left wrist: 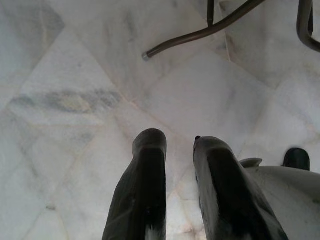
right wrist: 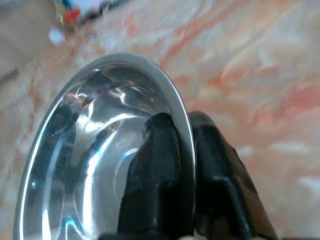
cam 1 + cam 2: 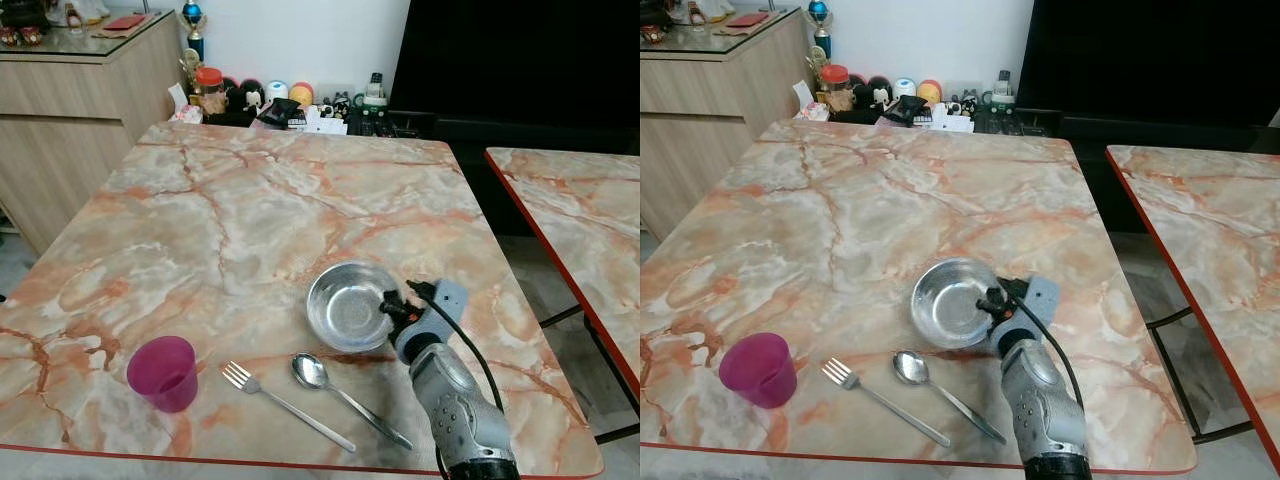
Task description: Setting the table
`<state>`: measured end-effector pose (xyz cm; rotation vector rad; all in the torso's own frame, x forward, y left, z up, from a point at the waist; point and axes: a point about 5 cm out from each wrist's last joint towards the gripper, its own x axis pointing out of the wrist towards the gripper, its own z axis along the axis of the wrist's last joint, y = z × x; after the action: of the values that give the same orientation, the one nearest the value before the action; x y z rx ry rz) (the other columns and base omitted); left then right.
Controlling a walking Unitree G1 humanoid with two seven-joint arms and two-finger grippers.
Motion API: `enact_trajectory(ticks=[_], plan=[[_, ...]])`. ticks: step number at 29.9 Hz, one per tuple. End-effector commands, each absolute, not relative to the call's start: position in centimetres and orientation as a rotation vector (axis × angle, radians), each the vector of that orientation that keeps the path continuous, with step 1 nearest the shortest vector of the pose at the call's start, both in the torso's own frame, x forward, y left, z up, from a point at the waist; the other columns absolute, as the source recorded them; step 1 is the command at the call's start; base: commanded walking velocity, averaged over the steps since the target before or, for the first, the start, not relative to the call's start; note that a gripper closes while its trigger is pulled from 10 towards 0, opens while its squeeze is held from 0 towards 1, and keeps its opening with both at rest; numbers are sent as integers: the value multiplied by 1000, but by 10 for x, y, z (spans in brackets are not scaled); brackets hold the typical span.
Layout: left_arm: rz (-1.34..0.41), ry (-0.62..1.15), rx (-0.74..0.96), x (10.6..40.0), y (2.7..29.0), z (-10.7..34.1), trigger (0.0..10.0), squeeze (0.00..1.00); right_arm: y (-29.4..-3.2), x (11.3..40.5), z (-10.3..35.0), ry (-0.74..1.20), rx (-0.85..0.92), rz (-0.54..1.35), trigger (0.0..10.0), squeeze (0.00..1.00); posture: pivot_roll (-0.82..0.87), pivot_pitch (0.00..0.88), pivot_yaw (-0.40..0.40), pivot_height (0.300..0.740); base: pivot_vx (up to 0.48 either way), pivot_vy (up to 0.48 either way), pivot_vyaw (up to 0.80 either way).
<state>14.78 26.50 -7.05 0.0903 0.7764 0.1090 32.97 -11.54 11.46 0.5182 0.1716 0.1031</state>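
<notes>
place: home dining area | marble-patterned bench (image 3: 250,220) beside a second one (image 3: 590,230) | wooden sideboard (image 3: 70,110) | trophy (image 3: 192,22), jars and toys (image 3: 270,98) along the wall | pale marble floor tiles (image 1: 75,100)

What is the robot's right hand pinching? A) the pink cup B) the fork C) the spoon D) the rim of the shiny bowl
D: the right hand has one finger inside and one outside the rim of the bowl, while the cup, fork and spoon lie apart on the table.
</notes>
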Motion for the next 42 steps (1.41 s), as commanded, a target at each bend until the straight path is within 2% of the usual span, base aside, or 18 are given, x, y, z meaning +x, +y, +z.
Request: enact_trajectory(ticks=[1, 4, 9, 17, 30, 42], plan=[[153, 802, 67, 139, 269, -74, 10000, 0, -123, 329, 129, 49, 580, 102, 10000, 0, 112, 68, -48, 740, 0, 0, 0], [183, 804, 61, 136, 277, -72, 10000, 0, -132, 328, 144, -73, 640, 110, 10000, 0, 111, 66, -47, 740, 0, 0, 0], [225, 798, 53, 134, 286, -69, 10000, 0, -138, 326, 153, -160, 687, 135, 10000, 0, 118, 62, -50, 740, 0, 0, 0], [230, 796, 67, 130, 296, -66, 10000, 0, -148, 323, 155, -213, 678, 147, 10000, 0, 118, 50, -45, 740, 0, 0, 0], [178, 800, 71, 131, 286, -69, 10000, 0, -147, 323, 158, -247, 684, 146, 10000, 0, 112, 3, -44, 740, 0, -400, 0], [169, 801, 67, 132, 282, -70, 10000, 0, -152, 323, 162, -275, 687, 118, 10000, 0, 103, 22, -44, 740, 0, -451, 0]])
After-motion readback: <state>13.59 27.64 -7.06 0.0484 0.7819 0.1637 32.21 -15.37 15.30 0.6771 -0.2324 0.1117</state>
